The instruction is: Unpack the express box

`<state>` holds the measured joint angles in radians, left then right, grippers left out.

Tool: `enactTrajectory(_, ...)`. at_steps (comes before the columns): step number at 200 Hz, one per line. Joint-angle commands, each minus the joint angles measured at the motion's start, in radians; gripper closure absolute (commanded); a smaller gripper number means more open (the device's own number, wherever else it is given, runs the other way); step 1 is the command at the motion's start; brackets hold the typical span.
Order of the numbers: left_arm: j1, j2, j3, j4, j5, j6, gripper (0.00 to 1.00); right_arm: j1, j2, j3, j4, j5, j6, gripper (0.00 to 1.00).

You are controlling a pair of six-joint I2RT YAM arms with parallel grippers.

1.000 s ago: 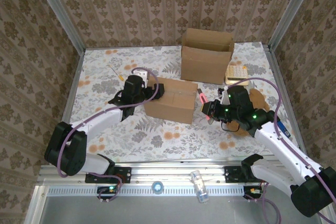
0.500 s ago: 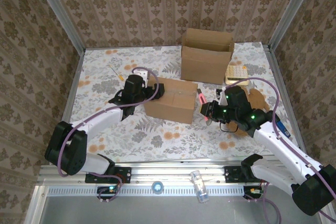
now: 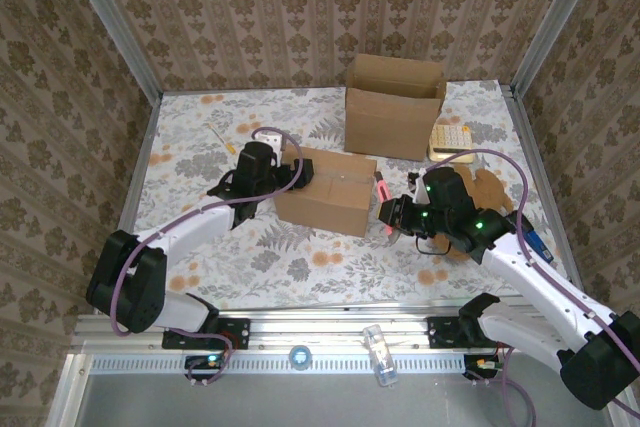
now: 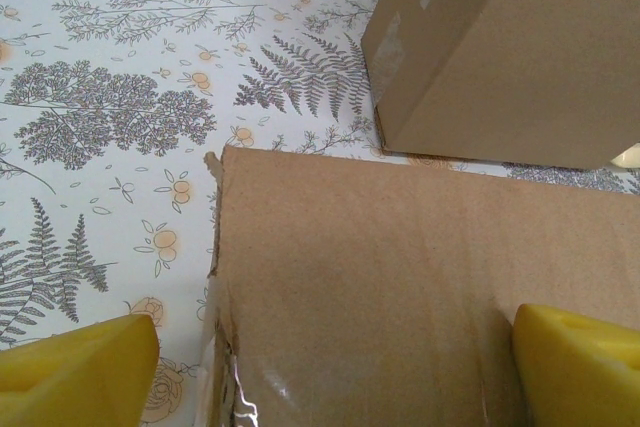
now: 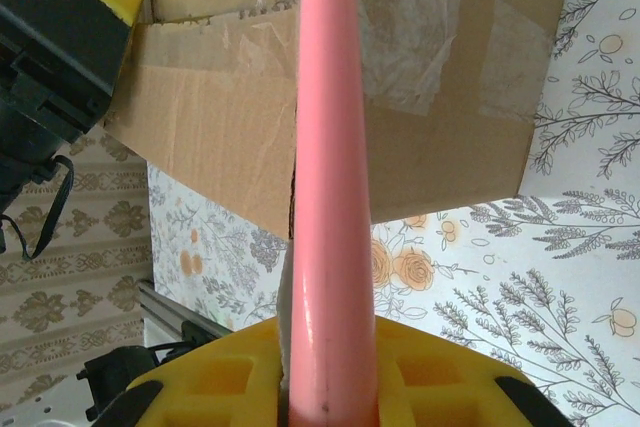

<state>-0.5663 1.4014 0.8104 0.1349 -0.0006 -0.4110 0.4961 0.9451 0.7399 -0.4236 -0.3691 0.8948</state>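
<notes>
The express box [image 3: 327, 190] is a brown carton sealed with clear tape, lying mid-table. My left gripper [image 3: 291, 175] stands open at its left end. In the left wrist view one yellow fingertip [image 4: 80, 367] hangs over the tablecloth and the other over the box top [image 4: 420, 277]. My right gripper [image 3: 392, 214] is shut on a long pink tool [image 3: 382, 187] just right of the box. In the right wrist view the pink tool [image 5: 330, 177] points at the taped end face of the box [image 5: 220, 127], held in my right gripper [image 5: 330, 397].
A second, open carton [image 3: 393, 107] stands at the back, close behind the express box [image 4: 510, 47]. A cream keypad-like item [image 3: 450, 139] and brown piece [image 3: 492, 187] lie at the right. A yellow-handled screwdriver [image 3: 222, 139] lies at the back left.
My right gripper has moved a little with the pink tool, still close to the box's right end. The left arm has stayed still.
</notes>
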Motion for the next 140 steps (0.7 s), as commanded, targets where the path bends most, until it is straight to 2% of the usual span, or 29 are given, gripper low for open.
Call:
enactTrajectory(1, -0.009, 0.064, -0.03, -0.184, -0.012, 0.017, 0.1, 0.034, -0.016, -0.023, -0.062, -0.056, 0.013, 1.0)
enactTrajectory(140, -0.009, 0.073, -0.02, -0.188, -0.009, 0.018, 0.1, 0.129, -0.049, -0.07, -0.035, -0.042, 0.081, 1.0)
